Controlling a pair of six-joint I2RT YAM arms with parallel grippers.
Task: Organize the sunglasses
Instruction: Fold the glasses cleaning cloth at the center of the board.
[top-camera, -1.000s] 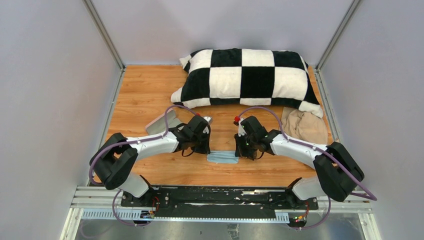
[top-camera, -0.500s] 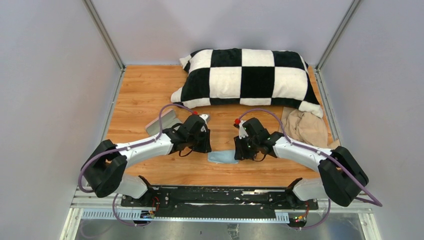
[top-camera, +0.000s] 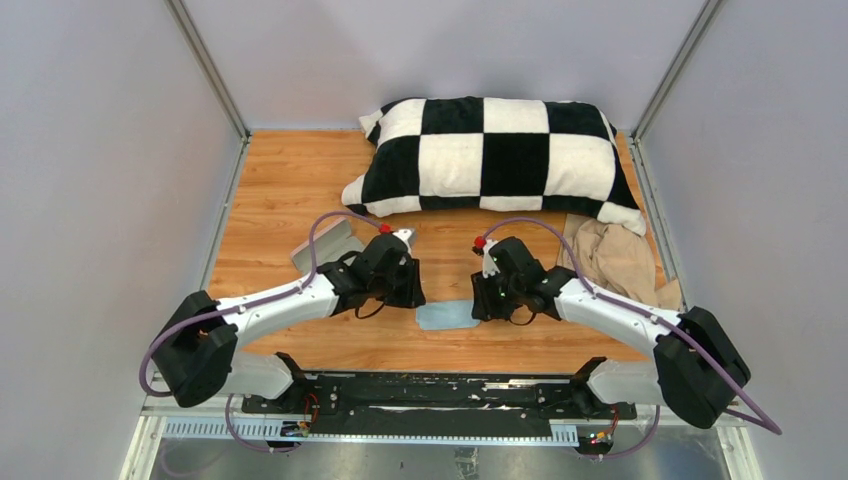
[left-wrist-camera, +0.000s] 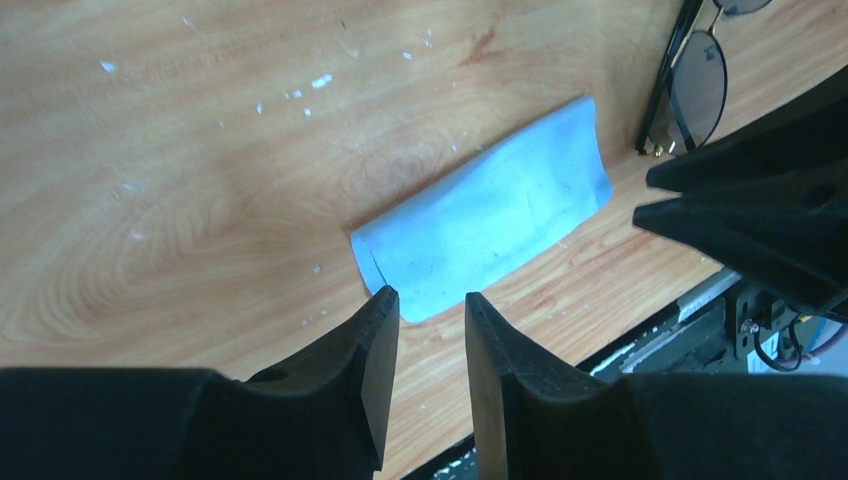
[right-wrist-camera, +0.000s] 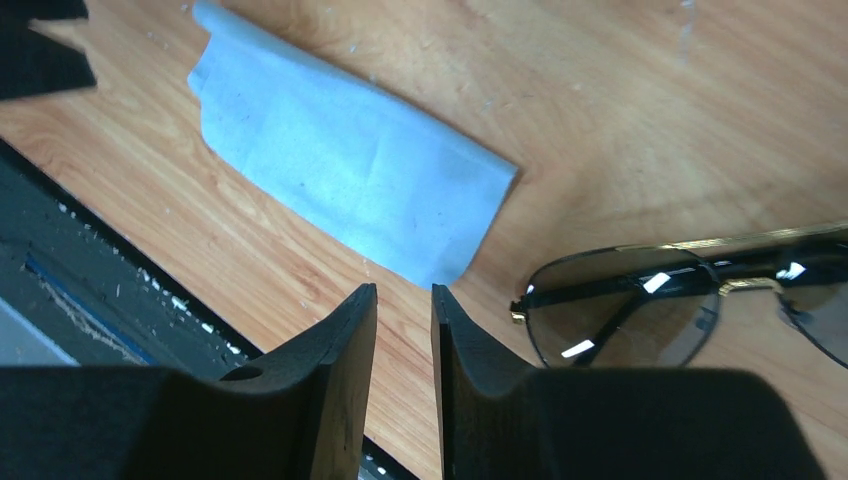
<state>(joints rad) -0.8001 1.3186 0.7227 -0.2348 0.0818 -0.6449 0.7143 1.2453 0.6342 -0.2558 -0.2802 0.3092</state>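
Plainly the right gripper (right-wrist-camera: 402, 292) is nearer — the sunglasses (right-wrist-camera: 680, 290) lie on the table (right-wrist-camera: 620, 120) just beside its tips, long axis sideways in its wrist view, beyond the blue cloth (right-wrist-camera: 350, 190) from the left gripper (left-wrist-camera: 430, 300). Both grippers stand slightly parted, empty.

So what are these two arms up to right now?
Two robot arms hover low over a folded blue cloth on the wooden table. Neither the left gripper nor the right gripper holds anything; both have their jaws slightly apart. The sunglasses lie beside the cloth, untouched.
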